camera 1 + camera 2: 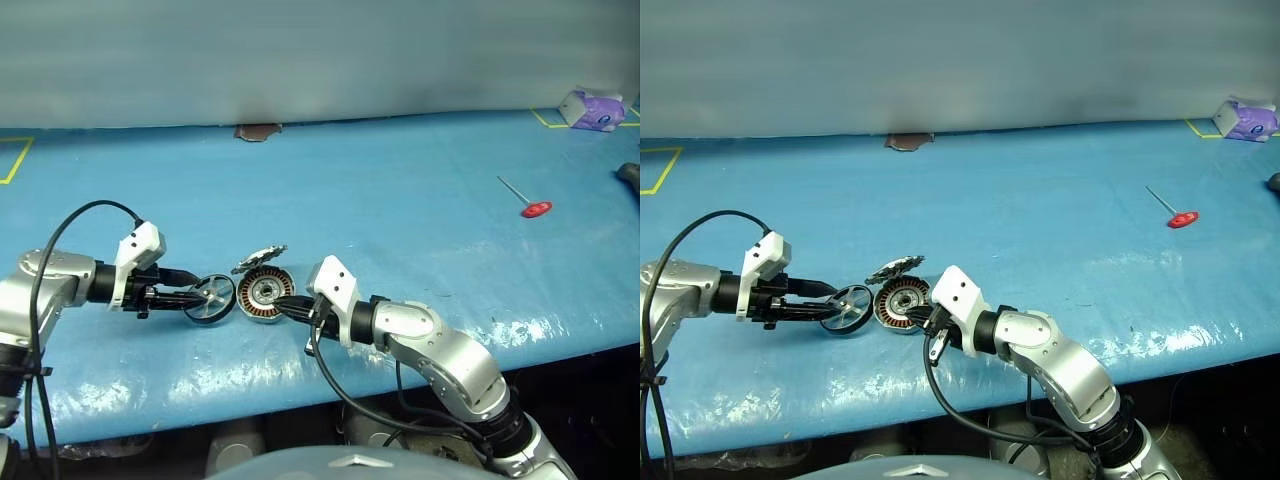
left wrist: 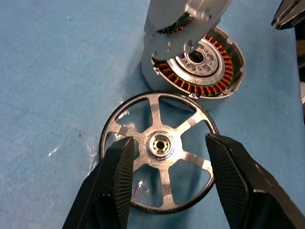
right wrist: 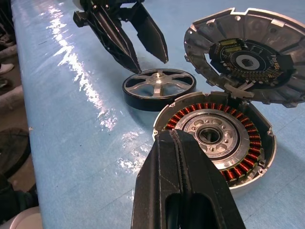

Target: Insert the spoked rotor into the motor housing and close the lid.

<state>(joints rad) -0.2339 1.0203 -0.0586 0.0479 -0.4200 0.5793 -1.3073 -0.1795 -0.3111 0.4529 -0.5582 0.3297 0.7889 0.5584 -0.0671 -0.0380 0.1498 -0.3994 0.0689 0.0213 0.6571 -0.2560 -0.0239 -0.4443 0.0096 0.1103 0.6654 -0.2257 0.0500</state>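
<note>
The spoked rotor (image 1: 210,297) lies flat on the blue table, just left of the motor housing (image 1: 264,294). The housing's copper windings (image 3: 240,164) face up. The lid (image 1: 260,257) stands tilted open at the housing's far edge, its circuit side showing (image 3: 248,55). My left gripper (image 2: 167,139) is open, one black finger on each side of the rotor's brass hub (image 2: 159,145), just above the wheel (image 3: 158,87). My right gripper (image 3: 174,136) is shut and empty, its tip at the housing's near rim.
A red-handled tool (image 1: 535,208) lies far right on the table. A purple and white object (image 1: 590,110) sits in the back right corner by yellow tape. A brown patch (image 1: 257,131) marks the back edge. The table's front edge runs close below both arms.
</note>
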